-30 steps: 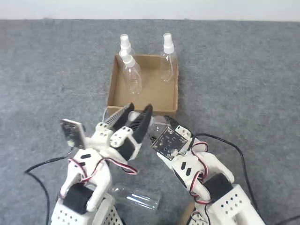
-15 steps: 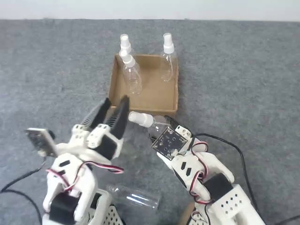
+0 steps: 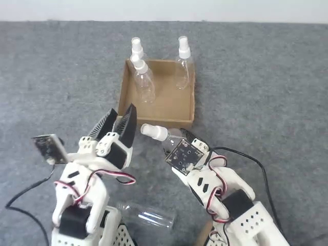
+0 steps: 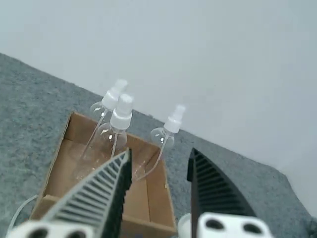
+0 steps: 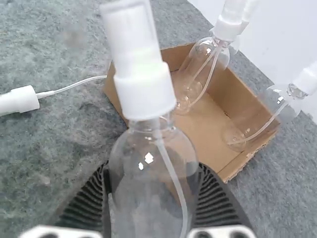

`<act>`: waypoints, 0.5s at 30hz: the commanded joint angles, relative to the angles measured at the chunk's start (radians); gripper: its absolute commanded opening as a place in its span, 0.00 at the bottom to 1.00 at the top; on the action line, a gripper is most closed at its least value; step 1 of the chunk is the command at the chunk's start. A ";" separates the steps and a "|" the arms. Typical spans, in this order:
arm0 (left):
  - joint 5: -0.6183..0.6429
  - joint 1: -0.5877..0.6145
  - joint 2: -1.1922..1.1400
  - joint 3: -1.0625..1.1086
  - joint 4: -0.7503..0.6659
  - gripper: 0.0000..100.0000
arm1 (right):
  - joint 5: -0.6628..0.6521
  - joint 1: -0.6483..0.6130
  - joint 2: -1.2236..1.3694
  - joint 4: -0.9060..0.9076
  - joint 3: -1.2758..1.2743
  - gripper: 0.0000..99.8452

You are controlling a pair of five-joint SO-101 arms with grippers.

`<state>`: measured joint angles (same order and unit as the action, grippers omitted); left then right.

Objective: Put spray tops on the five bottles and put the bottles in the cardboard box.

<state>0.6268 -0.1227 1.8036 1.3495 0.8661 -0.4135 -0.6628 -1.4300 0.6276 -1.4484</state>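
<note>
- The right gripper [image 5: 151, 186] is clamped around the body of a clear bottle [image 5: 148, 158], with 1 finger on each side.
- This bottle carries a white spray top [image 5: 141, 84], and its thin dip tube runs down inside the body.
- In the high view the right gripper [image 3: 172, 139] holds that bottle [image 3: 175, 135] tilted. Its spray top [image 3: 152, 131] points toward the left arm, just in front of the near wall of the cardboard box [image 3: 156, 119].
- The left gripper [image 3: 123, 109] hangs above the near left corner of the box with its 2 black fingers apart and nothing between them.
- From its own wrist camera, the left gripper [image 4: 159, 154] is partly open and faces the cardboard box [image 4: 54, 163].
- 3 capped bottles stand in the box: 1 toward the left side [image 3: 144, 84], 1 behind it at the far left corner [image 3: 137, 51] and 1 at the far right [image 3: 183, 69].
- A 5th bottle [image 3: 147, 215] lies on its side on the grey carpet [image 3: 256, 77], down between the 2 arm bases and well apart from the box.
- A loose spray top [image 5: 20, 99] lies on the carpet, and its tube trails toward the box corner.
</note>
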 commanded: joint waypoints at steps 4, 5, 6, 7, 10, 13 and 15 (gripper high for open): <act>0.005 -0.041 0.018 0.061 0.000 0.17 | -0.011 -0.008 -0.027 -0.030 0.021 0.02; 0.003 -0.063 0.018 0.073 0.000 0.17 | -0.011 -0.008 -0.027 -0.030 0.021 0.02; 0.003 -0.087 0.018 0.085 0.000 0.17 | -0.011 -0.008 -0.027 -0.030 0.021 0.02; 0.003 -0.112 0.018 0.093 -0.002 0.17 | -0.011 -0.008 -0.027 -0.030 0.021 0.02; 0.003 -0.149 0.018 0.101 -0.002 0.17 | -0.011 -0.010 -0.027 -0.030 0.021 0.02; 0.003 -0.170 0.018 0.102 -0.002 0.17 | -0.011 -0.012 -0.027 -0.030 0.023 0.02; 0.003 -0.183 0.018 0.102 -0.002 0.17 | -0.011 -0.033 -0.027 -0.030 0.021 0.02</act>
<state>0.6283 -0.2823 1.8036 1.4569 0.8646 -0.4150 -0.6613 -1.4300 0.6276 -1.4484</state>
